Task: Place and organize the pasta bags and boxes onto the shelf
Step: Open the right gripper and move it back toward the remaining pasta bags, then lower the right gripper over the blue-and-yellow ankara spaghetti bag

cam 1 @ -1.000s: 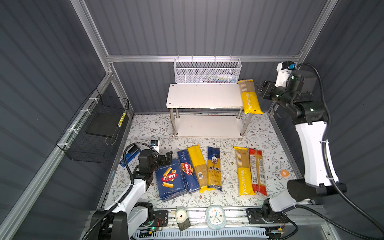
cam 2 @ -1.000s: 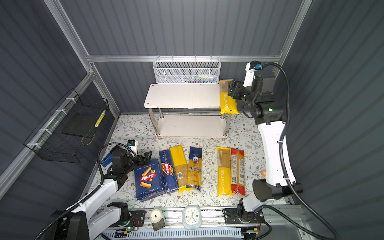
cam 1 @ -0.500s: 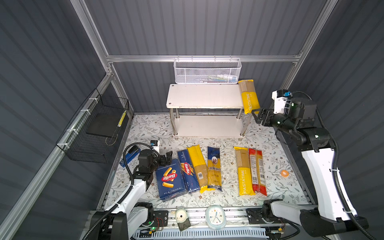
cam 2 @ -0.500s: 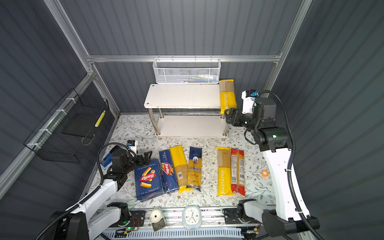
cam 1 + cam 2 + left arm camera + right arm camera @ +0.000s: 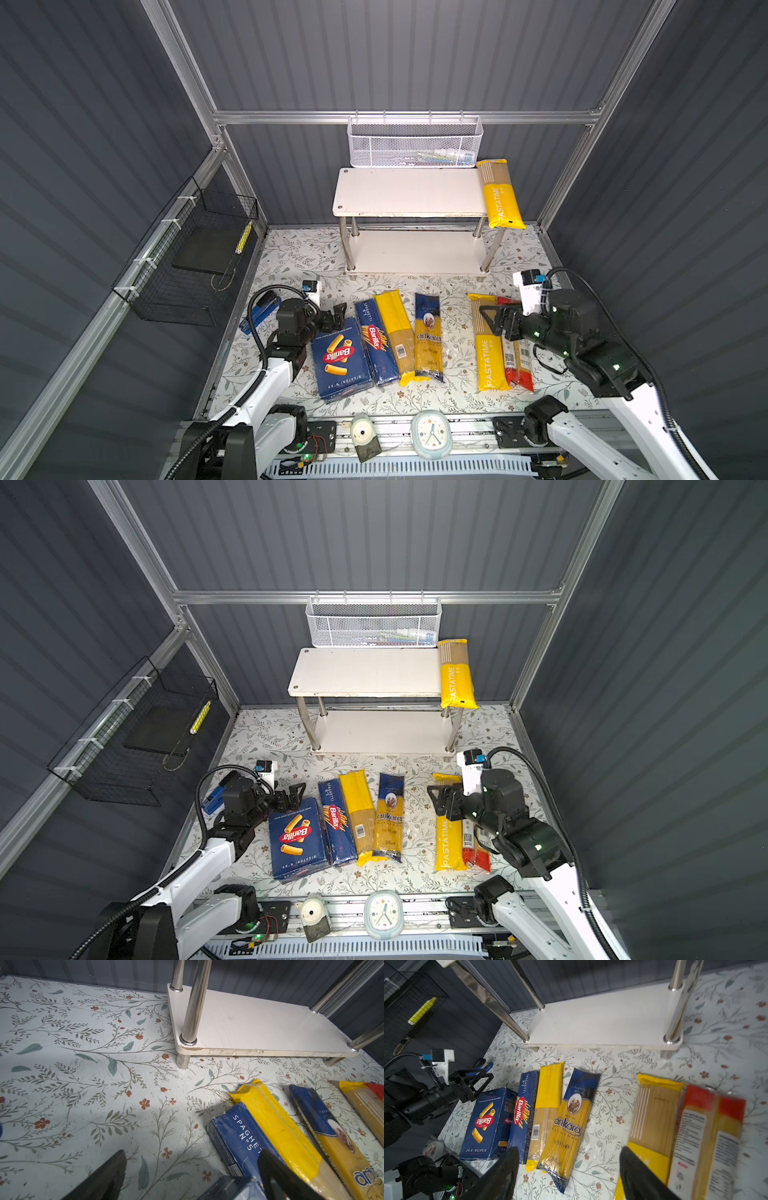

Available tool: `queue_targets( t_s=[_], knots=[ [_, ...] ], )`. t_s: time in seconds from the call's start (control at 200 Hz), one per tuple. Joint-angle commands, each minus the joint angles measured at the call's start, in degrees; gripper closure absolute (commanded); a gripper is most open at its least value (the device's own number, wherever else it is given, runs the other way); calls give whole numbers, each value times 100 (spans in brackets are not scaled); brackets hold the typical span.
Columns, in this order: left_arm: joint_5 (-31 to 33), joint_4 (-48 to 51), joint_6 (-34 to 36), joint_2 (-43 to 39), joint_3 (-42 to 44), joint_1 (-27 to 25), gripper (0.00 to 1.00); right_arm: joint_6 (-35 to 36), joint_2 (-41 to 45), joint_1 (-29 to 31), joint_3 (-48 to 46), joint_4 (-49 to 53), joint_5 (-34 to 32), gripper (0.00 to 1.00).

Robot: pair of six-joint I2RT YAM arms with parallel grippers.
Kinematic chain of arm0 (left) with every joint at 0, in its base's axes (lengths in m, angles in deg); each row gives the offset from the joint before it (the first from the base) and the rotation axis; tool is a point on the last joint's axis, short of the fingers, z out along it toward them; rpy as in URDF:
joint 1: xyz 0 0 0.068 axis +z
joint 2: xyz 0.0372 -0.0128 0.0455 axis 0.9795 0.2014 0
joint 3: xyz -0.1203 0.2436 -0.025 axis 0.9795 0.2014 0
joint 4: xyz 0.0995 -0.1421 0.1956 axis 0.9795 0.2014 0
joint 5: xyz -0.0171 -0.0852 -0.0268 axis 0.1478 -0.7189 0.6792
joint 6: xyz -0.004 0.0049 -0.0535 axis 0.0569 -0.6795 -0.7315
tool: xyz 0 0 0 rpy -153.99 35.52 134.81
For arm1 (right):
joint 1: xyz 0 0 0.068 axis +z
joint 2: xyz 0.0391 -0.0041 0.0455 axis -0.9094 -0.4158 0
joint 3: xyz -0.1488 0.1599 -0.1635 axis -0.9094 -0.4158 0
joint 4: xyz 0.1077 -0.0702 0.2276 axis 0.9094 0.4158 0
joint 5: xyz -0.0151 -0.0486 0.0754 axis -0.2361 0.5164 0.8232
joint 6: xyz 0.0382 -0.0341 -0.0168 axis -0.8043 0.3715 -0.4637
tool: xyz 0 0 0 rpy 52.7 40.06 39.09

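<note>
One yellow PASTATIME bag (image 5: 500, 195) lies across the right end of the shelf's top board (image 5: 409, 191), overhanging its front edge. On the table lie the wide Barilla box (image 5: 340, 359), narrow spaghetti box (image 5: 374, 340), plain yellow bag (image 5: 395, 332), blue ankara bag (image 5: 428, 336), a second PASTATIME bag (image 5: 490, 353) and the red bag (image 5: 517, 361). My right gripper (image 5: 487, 321) hangs open and empty above that second PASTATIME bag's far half. The left gripper (image 5: 338, 313) rests open at the wide box's far end, a box corner (image 5: 234, 1188) between its fingers.
A white mesh basket (image 5: 415, 141) hangs behind the shelf. A black wire basket (image 5: 195, 257) is fixed to the left wall. A blue tool (image 5: 259, 311) lies by the left arm. A clock (image 5: 431, 434) sits on the front rail.
My right arm has come down from the top board's right end to well above the bags on the table, leaving the yellow PASTATIME bag on the board. The left arm has not moved.
</note>
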Motion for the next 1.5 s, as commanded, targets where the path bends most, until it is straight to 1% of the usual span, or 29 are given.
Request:
queue_targets(
  t_s=[0.0,0.05,0.105,0.195,0.26,0.37,0.415,0.44,0.485,0.49,0.52,0.61,0.67,0.725,0.885,1.005,1.085,1.155,1.356,1.496],
  knots=[
    [93,159,128,4,-222,-47,1,-780,-161,217,-622,-455,-568,23],
    [26,125,-44,-22,-217,-48,1,-865,-332,323,-783,-586,-591,23],
    [-198,0,-273,-27,-181,-43,0,-908,-588,488,-911,-773,-662,22],
    [-533,-17,-549,3,-56,-53,1,-1012,-1129,789,-858,-987,-830,21],
    [-630,-23,-508,-134,0,-70,0,-1091,-1552,1024,-694,-1091,-982,21],
    [-527,-303,-475,-352,104,-71,1,-1167,-2214,1560,-424,-1237,-1336,19],
    [-693,-403,-466,-329,135,-71,1,-1226,-2438,1715,-374,-1285,-1462,17],
    [-968,-486,-467,-294,180,-71,0,-1269,-2528,1789,-369,-1333,-1519,17],
    [-1200,-705,-501,-188,263,-71,1,-1346,-2577,1866,-386,-1412,-1583,17],
    [-1225,-722,-501,-176,270,-66,1,-1369,-2727,1888,-386,-1436,-1594,17],
    [-1369,-749,-492,-120,245,-71,0,-1420,-2849,1937,-395,-1497,-1627,16],
    [-1592,-1098,-503,42,329,-88,0,-1548,-3098,2115,-395,-1578,-1800,15],
    [-1736,-1118,-464,133,284,-95,1,-1597,-3303,2243,-365,-1758,-1961,14],
    [-1816,-1180,-466,193,286,-97,0,-1641,-3463,2300,-360,-1817,-1976,13],
    [-1795,-1051,-377,60,265,-97,0,-1793,-3831,2359,-593,-2315,-1769,11],
    [-1411,-722,-329,-392,351,-97,0,-1820,-4083,2419,-527,-2395,-1716,10],
    [-1322,-657,-289,-561,392,-97,0,-1787,-4259,2466,-432,-2368,-1721,9],
    [-1243,-634,-291,-535,379,-97,0,-1820,-4400,2486,-428,-2403,-1714,8],
    [-1306,-608,-277,-358,286,-97,1,-1874,-4702,2494,-465,-2649,-1612,7],
    [-1273,-617,-254,-478,345,-97,0,-1866,-4889,2497,-426,-2641,-1619,6]
  ],
)
